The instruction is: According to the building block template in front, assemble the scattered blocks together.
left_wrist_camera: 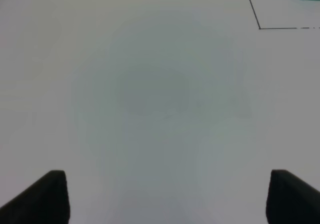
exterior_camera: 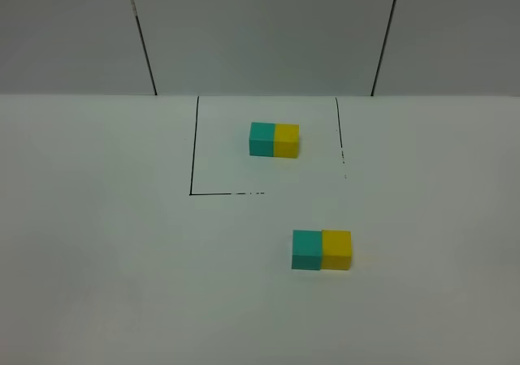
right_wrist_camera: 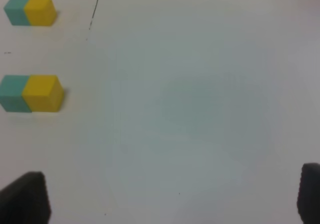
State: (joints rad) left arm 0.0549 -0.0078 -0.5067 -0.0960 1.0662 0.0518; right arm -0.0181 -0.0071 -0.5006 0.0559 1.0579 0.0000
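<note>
White worktop point(exterior_camera: 122, 284), thin black outline point(exterior_camera: 193, 145) marked on it upper centre, teal-and-yellow template bar point(exterior_camera: 274, 140) inside it, teal cube point(exterior_camera: 306, 249) and yellow cube point(exterior_camera: 336, 249) lower right of centre, seemingly touching

Very little of the robot is showing from where the cameras are looking. The high camera is catching none of it. The left wrist camera is picking up only the left gripper point(left_wrist_camera: 167, 196) as two fingertips point(left_wrist_camera: 42, 196), both plain matte black, each appearing as a blunt wedge with a squared, slightly rounded upper corner and a sloping outer edge. The right wrist camera is showing the right gripper point(right_wrist_camera: 167, 199) the same way: two dark, matte black fingertips point(right_wrist_camera: 27, 199) with softly rounded corners, one of them cut off by the edge. Both pairs are looking blurred, so any screws, cables or markings are not making themselves out
</note>
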